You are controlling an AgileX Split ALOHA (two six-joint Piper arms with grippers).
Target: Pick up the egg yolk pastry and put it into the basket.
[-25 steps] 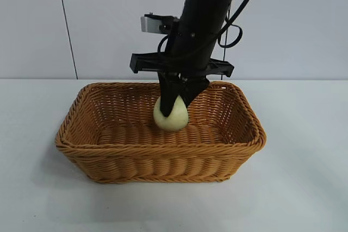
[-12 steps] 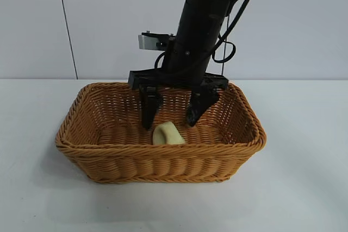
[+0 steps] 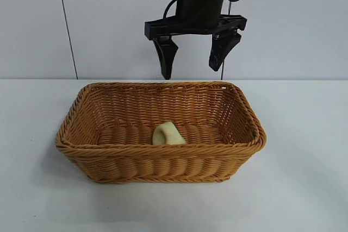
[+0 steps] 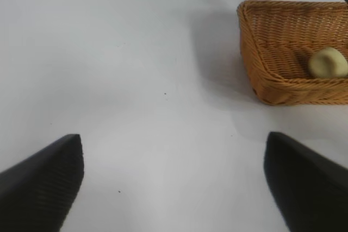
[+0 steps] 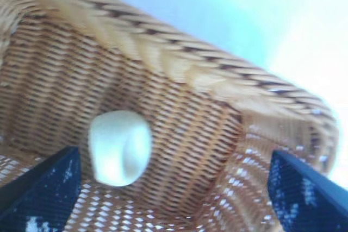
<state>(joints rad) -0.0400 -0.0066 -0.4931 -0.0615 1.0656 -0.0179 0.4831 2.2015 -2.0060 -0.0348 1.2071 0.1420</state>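
- The egg yolk pastry (image 3: 168, 134) lies on the woven floor inside the basket (image 3: 109, 156), close to the front wall as the exterior view shows it, roughly midway along the basket's length.
- It is a small pale yellow-cream lump, lying loose with nothing gripping or touching it except the basket floor.
- From the left wrist view the egg yolk pastry (image 4: 328, 62) shows as a rounded dome just behind the basket's near rim (image 4: 293, 88).
- From the right wrist view the egg yolk pastry (image 5: 119, 148) sits below the camera against the wicker floor, with the braided rim (image 5: 179, 61) running across beyond it.
- The basket is rectangular, golden-tan wicker with sloping sides, and stands on the white counter (image 3: 304, 188).
- The right gripper (image 3: 193, 58) hangs above the basket's back rim, clear of the wicker and well apart from the pastry, pointing steeply down.
- Its two dark fingers (image 3: 165, 58) are spread wide and hold nothing.
- The left gripper (image 4: 174, 183) is off to one side of the basket, well apart from it, over bare counter; its fingers (image 4: 46, 177) stand wide apart with nothing between them.
- A pale wall with a thin vertical seam (image 3: 65, 25) stands behind the counter.
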